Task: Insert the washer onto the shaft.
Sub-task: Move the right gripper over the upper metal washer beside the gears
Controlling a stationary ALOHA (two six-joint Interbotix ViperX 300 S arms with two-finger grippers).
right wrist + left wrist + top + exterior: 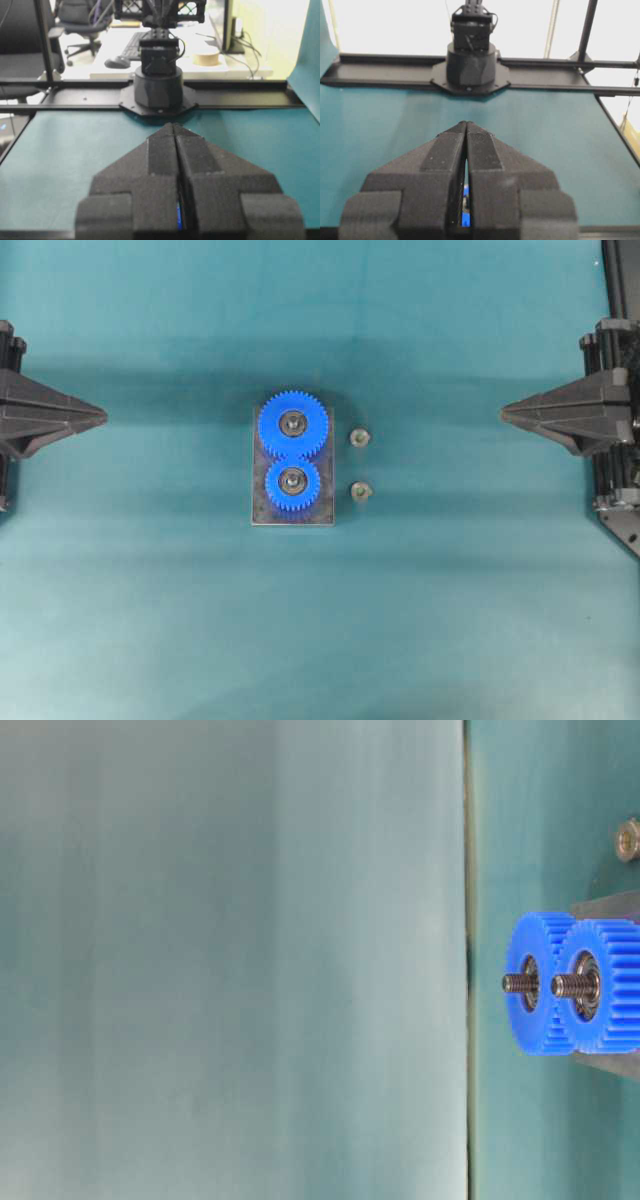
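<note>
The teal counter (150, 620) carries one dark rectangular base plate (262, 508) near its centre. Two blue gears (293, 424) are mounted on the plate, meshed tooth to tooth: the larger toward the far edge of the counter, the smaller (292, 481) toward the near edge. Each gear sits on its own threaded shaft (518, 983), giving two shafts, both upright and protruding above the gear faces.

Two small metal washers lie flat on the counter just beside the plate, on the side facing the right arm and apart from the plate. One washer (359, 438) lies level with the larger gear; the other washer (361, 491) lies level with the smaller gear.

The left claw (103, 416) is clenched, its fingers pressed together, grasping nothing, at the left edge of the counter. The right claw (503, 413) is likewise clenched and empty at the right edge.
</note>
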